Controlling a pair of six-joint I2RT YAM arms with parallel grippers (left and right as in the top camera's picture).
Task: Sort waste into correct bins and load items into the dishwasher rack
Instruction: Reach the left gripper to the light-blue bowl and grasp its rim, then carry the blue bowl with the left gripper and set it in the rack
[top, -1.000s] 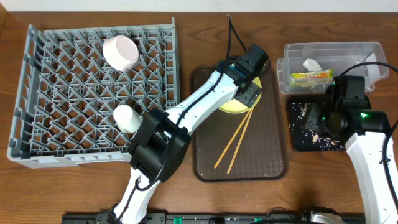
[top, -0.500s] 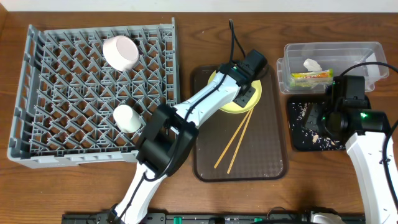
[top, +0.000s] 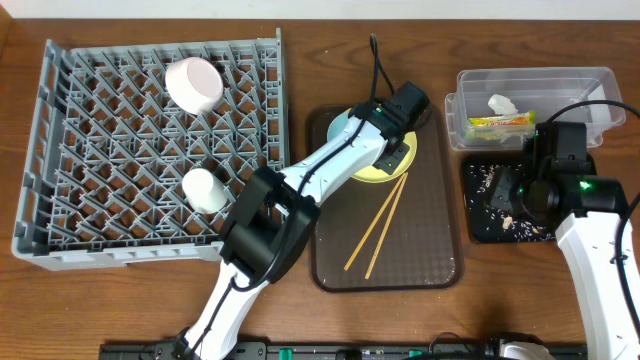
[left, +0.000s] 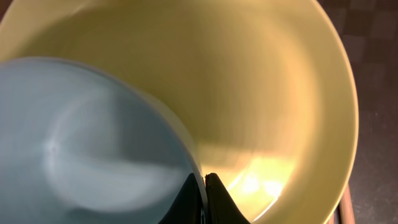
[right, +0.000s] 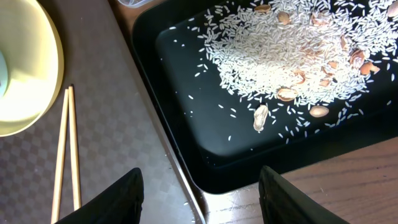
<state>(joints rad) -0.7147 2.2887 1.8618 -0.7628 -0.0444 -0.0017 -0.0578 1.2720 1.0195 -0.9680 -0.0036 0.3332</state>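
Light blue bowl (left: 93, 143), a sliver overhead, fills the left wrist frame's lower left, rim pinched by the left gripper (left: 200, 194); right gripper (right: 202, 186) gapes wide over black tray (right: 205, 127).

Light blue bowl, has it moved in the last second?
Yes. The light blue bowl slid left toward the rack, now overhanging the yellow plate at its left edge.

The left arm (top: 327, 168) and right arm (top: 590, 240) have white links, black joints, trailing black cables and small green lights. The right claw (right: 202, 186) has matte black fingers (right: 127, 199).
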